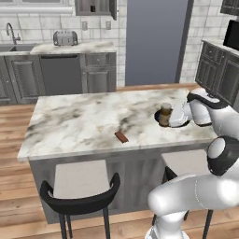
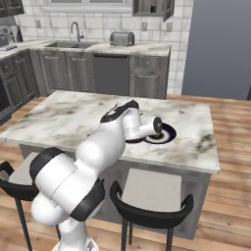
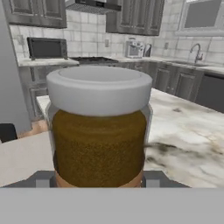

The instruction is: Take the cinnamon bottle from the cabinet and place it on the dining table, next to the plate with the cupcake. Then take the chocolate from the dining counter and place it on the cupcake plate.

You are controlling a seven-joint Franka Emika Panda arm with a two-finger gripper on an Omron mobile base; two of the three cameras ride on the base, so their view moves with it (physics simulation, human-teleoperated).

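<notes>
Cinnamon bottle (image 3: 99, 131): seen upright in the hand view, a clear jar of brown powder under a wide white lid; in the left base view it stands at the gripper's end, at about three o'clock on the island top, over or at the near rim of the dark plate; whether its base touches the marble cannot be told.
Gripper (image 3: 99, 178): closed part-way around the cinnamon bottle, one grey finger pad (image 3: 43, 178) seen at each side of the jar's lower body; the jar is held between them.
Plate (image 2: 169, 133): a dark round plate with a pale centre, seen on the marble at roughly three o'clock of the island top, largely covered by the hand in both base views; no cupcake can be made out on it.
Chocolate (image 1: 121, 137): a small brown bar lying flat on the marble near the front edge of the island, at about eight o'clock from the plate and well apart from it.
Island (image 1: 84, 121): a marble-topped dining counter on a grey base, two black-backed stools (image 1: 80, 191) tucked at its near side.
Arm: reached out low over the right end of the island, the wrist level with the bottle.
Background: a toaster (image 1: 65, 38) and a sink faucet (image 1: 10, 32) are seen on the far counter.
</notes>
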